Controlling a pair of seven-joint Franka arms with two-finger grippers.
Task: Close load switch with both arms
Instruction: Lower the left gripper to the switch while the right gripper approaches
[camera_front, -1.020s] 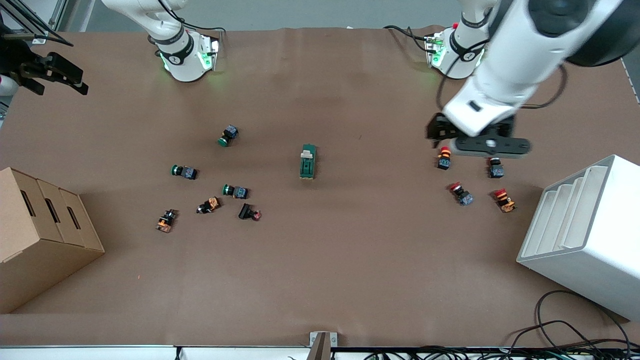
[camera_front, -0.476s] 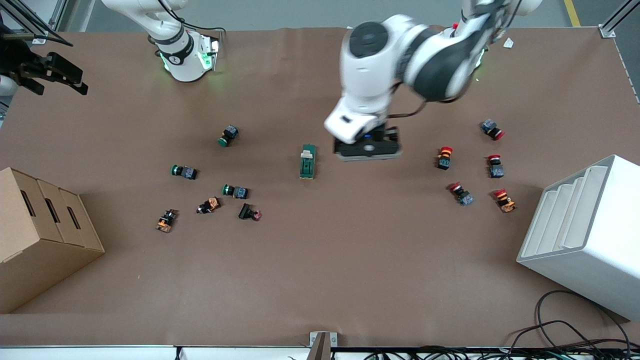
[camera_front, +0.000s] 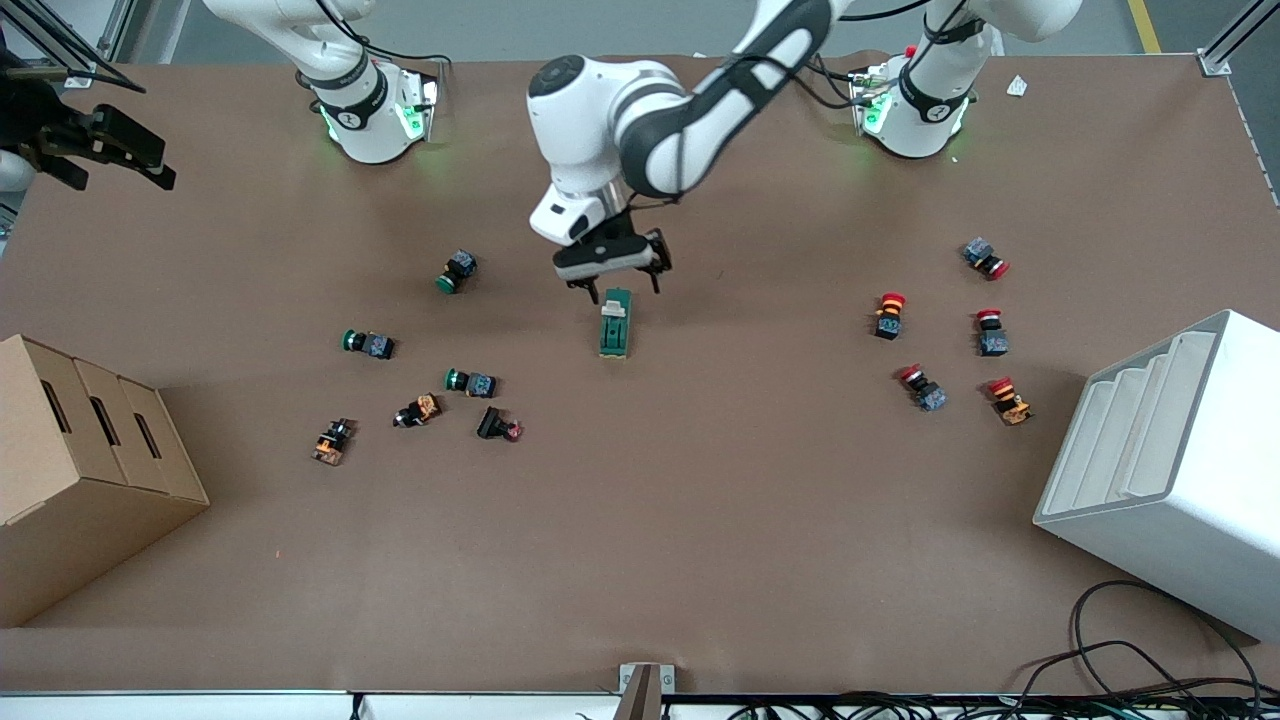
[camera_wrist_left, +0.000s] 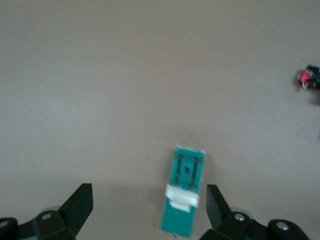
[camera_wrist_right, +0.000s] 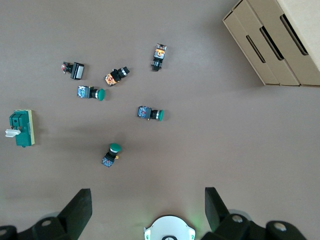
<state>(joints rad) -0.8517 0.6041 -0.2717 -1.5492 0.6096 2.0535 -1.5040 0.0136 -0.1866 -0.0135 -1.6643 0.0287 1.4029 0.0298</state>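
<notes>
The load switch is a dark-green oblong block with a white lever tab, lying mid-table. It also shows in the left wrist view and the right wrist view. My left gripper is open and still well above the switch's end toward the robot bases. In the left wrist view the gripper has the switch between its fingers, close to one finger, not touching. My right gripper waits high up at the right arm's end of the table, open and empty.
Several green-capped and orange-bodied push buttons lie toward the right arm's end. Several red-capped ones lie toward the left arm's end. A cardboard box and a white slotted rack stand at the two ends.
My left arm has swung from over the red-capped buttons to the middle and lowered over the load switch. The right arm and the switch have not moved.
</notes>
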